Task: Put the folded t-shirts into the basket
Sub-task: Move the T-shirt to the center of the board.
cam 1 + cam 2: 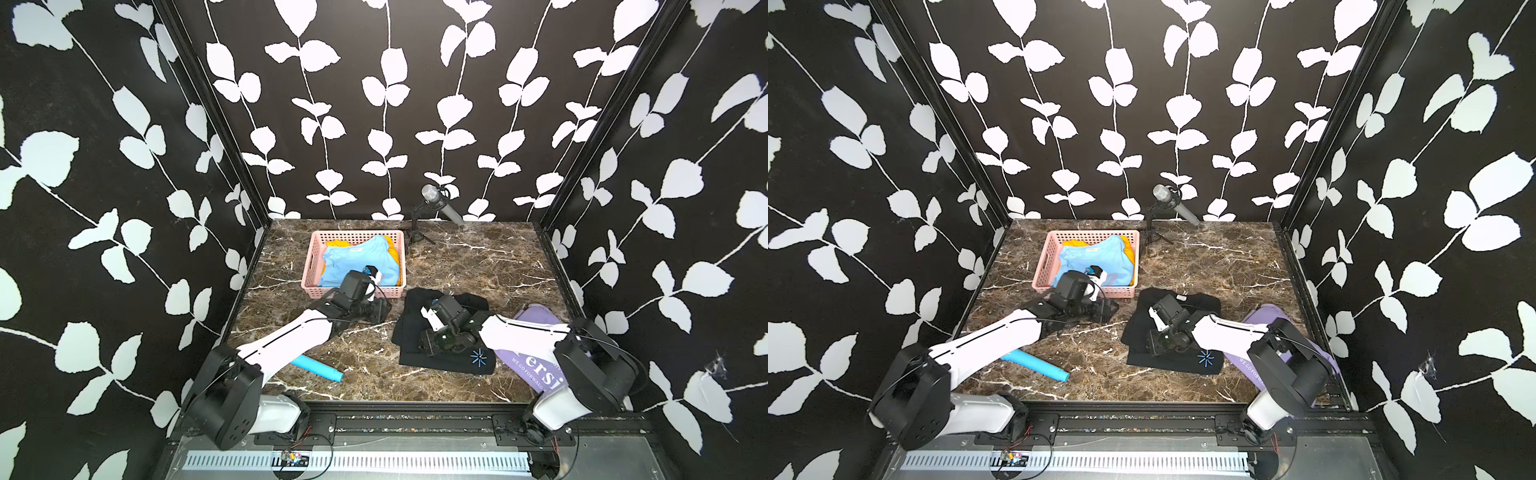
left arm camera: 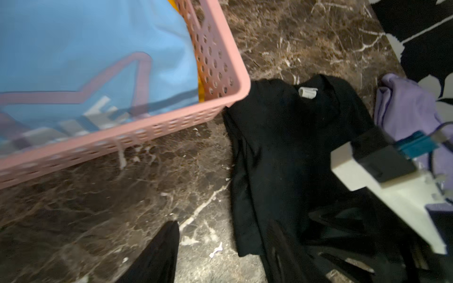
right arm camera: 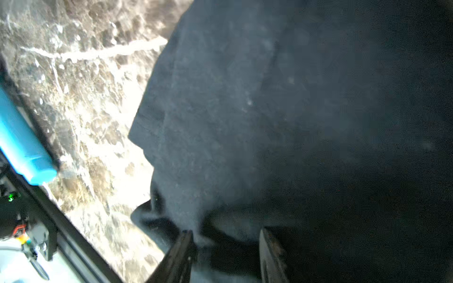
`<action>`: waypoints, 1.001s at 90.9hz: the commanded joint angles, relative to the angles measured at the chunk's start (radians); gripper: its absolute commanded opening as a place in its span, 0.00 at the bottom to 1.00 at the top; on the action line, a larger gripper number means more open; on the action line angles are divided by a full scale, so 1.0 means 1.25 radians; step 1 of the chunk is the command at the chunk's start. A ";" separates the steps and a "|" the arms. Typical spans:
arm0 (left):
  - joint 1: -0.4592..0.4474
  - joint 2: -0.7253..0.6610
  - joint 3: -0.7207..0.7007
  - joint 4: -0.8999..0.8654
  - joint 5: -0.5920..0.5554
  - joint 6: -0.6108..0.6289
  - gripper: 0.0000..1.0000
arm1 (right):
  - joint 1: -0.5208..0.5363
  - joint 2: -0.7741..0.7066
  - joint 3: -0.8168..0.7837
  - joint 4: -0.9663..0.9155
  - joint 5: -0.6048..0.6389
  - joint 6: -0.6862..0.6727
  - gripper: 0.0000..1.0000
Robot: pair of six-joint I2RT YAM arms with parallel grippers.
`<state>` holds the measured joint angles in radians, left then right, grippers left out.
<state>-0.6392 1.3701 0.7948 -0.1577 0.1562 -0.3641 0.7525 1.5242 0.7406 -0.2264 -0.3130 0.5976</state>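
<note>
The pink basket [image 1: 353,235] [image 2: 171,125] stands at the back left and holds the light blue shirt [image 1: 353,262] [image 2: 73,49] on top of the yellow shirt [image 1: 336,243]. The black shirt [image 1: 449,361] [image 2: 282,134] [image 3: 269,98] lies on the marble to the basket's front right. The lavender shirt [image 1: 536,370] [image 2: 404,103] lies at the right, partly under my right arm. My left gripper [image 1: 384,307] [image 2: 220,245] hangs open by the basket's near right corner, holding nothing. My right gripper [image 1: 428,347] [image 3: 225,245] is down on the black shirt's left part, jaws apart with cloth between them.
A light blue tube [image 1: 320,368] [image 3: 22,147] lies near the front left, partly under my left arm. A microphone on a small tripod [image 1: 432,195] stands at the back, right of the basket. Patterned walls close in three sides.
</note>
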 commanded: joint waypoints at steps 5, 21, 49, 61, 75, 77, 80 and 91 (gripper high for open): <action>-0.088 0.067 0.012 0.057 -0.023 -0.015 0.59 | -0.079 -0.107 -0.046 -0.061 -0.057 0.006 0.55; -0.177 0.162 0.051 0.080 -0.051 0.013 0.57 | -0.238 -0.194 -0.032 -0.135 -0.024 -0.043 0.59; -0.251 0.289 0.126 0.003 0.007 0.027 0.54 | -0.446 -0.166 0.055 -0.158 0.181 -0.121 0.61; -0.257 0.247 0.095 -0.039 0.038 0.026 0.54 | -0.446 -0.095 0.105 -0.154 0.217 -0.142 0.61; -0.257 0.186 0.096 -0.088 0.085 0.039 0.57 | -0.446 -0.015 0.152 -0.151 0.206 -0.167 0.62; -0.257 0.178 0.100 -0.090 0.080 0.043 0.57 | -0.447 -0.006 0.157 -0.152 0.207 -0.172 0.62; -0.257 0.163 0.106 -0.090 0.060 0.048 0.58 | -0.447 0.005 0.165 -0.152 0.207 -0.177 0.62; -0.250 0.143 0.133 -0.095 -0.071 0.065 0.62 | -0.446 0.046 0.184 -0.152 0.188 -0.194 0.62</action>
<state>-0.9543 1.5982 0.9226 -0.2379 0.1814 -0.3172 0.1955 1.5536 0.9344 -0.4099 -0.0818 0.3943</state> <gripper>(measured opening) 0.612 0.620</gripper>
